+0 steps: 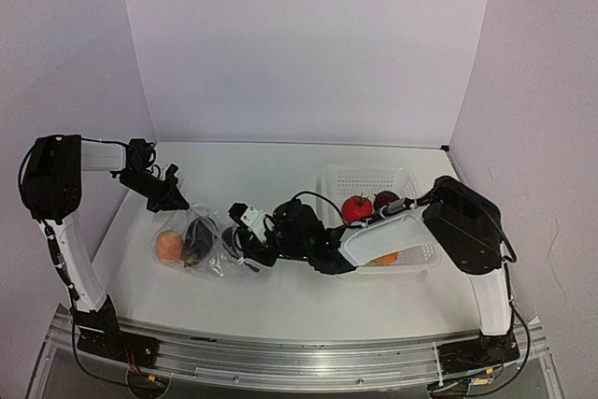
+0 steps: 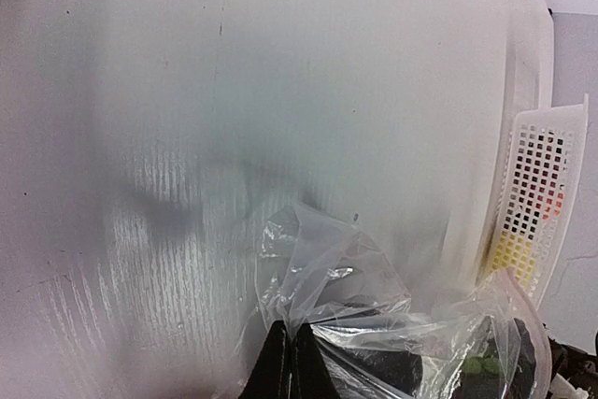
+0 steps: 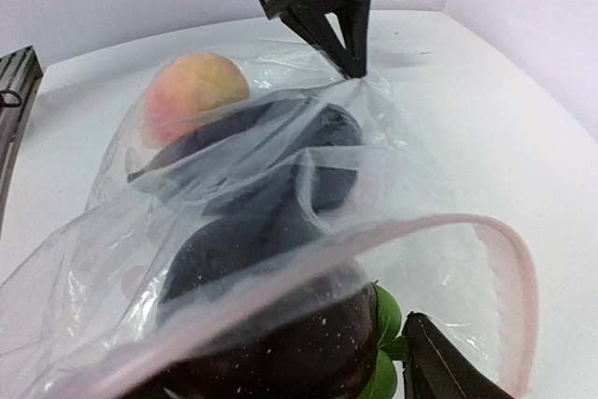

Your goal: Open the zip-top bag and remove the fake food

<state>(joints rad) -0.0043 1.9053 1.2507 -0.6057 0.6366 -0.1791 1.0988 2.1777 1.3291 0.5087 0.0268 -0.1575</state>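
The clear zip-top bag (image 1: pixel 196 242) lies at the left of the table with its mouth toward the right. A peach-pink fruit (image 1: pixel 169 246) and a dark piece (image 1: pixel 198 235) are inside it. My left gripper (image 1: pixel 169 197) is shut on the bag's far corner; the plastic bunches between its fingertips (image 2: pixel 280 362). It also shows in the right wrist view (image 3: pixel 353 64). My right gripper (image 1: pixel 245 236) is at the open mouth, under the pink zip strip (image 3: pixel 439 231). It is closed on a dark purple mangosteen (image 3: pixel 280 352). One finger (image 3: pixel 439 371) touches its green stem; the other is hidden.
A white mesh basket (image 1: pixel 369 178) stands at the right, holding a red apple (image 1: pixel 356 207), a dark purple piece (image 1: pixel 385 199) and an orange piece (image 1: pixel 385 257). Its corner shows in the left wrist view (image 2: pixel 547 165). White walls enclose the table.
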